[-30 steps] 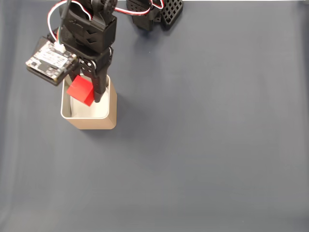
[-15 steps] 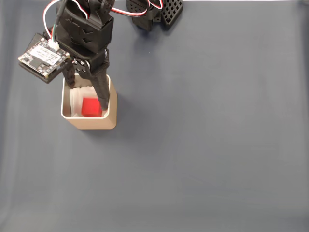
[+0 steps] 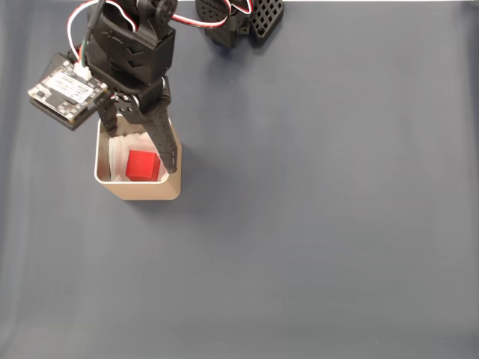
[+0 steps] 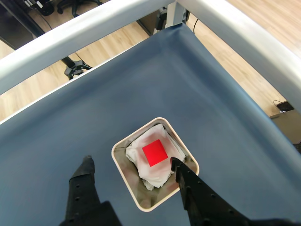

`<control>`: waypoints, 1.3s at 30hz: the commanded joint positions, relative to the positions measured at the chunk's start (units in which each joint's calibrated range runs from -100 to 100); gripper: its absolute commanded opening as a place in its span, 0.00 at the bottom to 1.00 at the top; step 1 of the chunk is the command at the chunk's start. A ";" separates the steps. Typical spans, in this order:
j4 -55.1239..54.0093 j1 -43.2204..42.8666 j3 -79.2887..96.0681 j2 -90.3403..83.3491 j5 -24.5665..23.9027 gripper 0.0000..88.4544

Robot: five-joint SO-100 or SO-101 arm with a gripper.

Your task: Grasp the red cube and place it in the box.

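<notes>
The red cube (image 3: 142, 165) lies inside the box (image 3: 139, 187), a tan tin with rounded corners, resting on its white paper lining. In the wrist view the red cube (image 4: 155, 153) sits flat in the middle of the box (image 4: 130, 186). My gripper (image 3: 142, 148) hangs open above the box, one finger over its left rim and the other over its right rim, touching nothing. In the wrist view the gripper (image 4: 130, 163) shows both black fingers spread wide, with the cube free between and below them.
The box stands at the upper left of a dark blue cloth (image 3: 314, 224). The arm's base (image 3: 239, 19) sits at the top edge. In the wrist view grey frame rails (image 4: 244, 42) border the cloth, with wooden floor beyond.
The gripper opened and the red cube dropped from between its fingers into the box, where it now lies still. The arm shifted slightly left and up.
</notes>
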 commanded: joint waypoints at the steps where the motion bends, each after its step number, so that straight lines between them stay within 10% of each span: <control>1: -1.18 0.71 -0.98 -2.88 0.39 0.46; 14: -2.50 1.28 -0.98 -2.79 0.10 0.43; 31: -3.56 -2.06 -0.80 -4.78 -0.93 0.01; 39: -3.23 -9.87 -0.80 -8.77 -1.95 0.00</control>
